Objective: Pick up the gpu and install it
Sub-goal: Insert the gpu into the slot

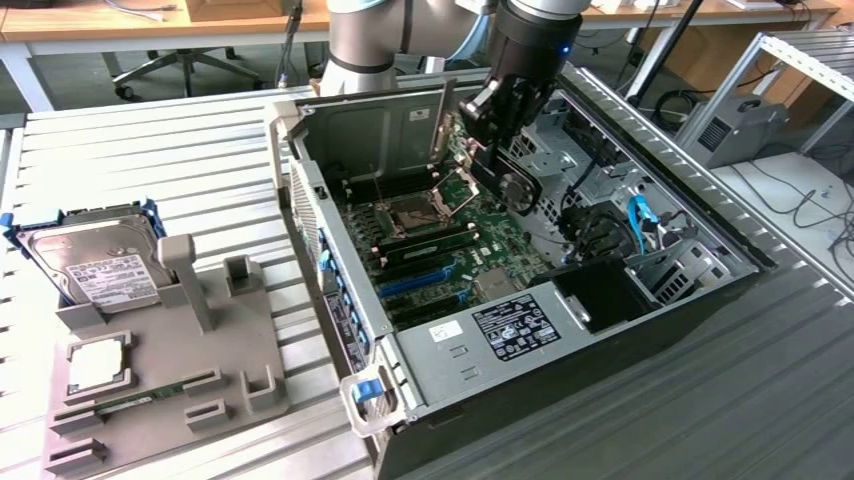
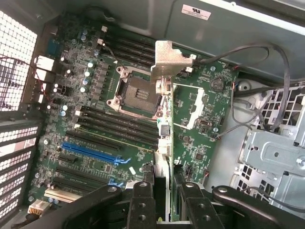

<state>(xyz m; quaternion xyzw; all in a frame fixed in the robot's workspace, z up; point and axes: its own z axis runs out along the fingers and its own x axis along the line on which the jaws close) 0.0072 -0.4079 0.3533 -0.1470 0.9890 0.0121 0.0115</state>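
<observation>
Claw (image 1: pixel 494 135), exterior view: pinching the gpu (image 1: pixel 517 188), a thin flat green circuit card with black fan shroud and silver metal end bracket. Card is held on edge in the air inside the open black-and-grey computer case (image 1: pixel 441 390), above and just beside the empty square silver CPU socket (image 1: pixel 420 207), not seated in anything. Wrist view: claw (image 2: pixel 164 207) fingers (image 2: pixel 143 204) press on both faces of the gpu (image 2: pixel 165 129), seen edge-on, with its bracket end hanging over one edge of the CPU socket (image 2: pixel 138 93). Long blue expansion slot (image 2: pixel 90 151) lies apart from the socket, beyond the black memory slots. Handling, my guess: light and stiff but fragile, with exposed components, a fan and edge contacts. Best taken by the flat faces near mid-length, clear of fan and contacts. A smooth board could tilt or slip in a light pinch.
</observation>
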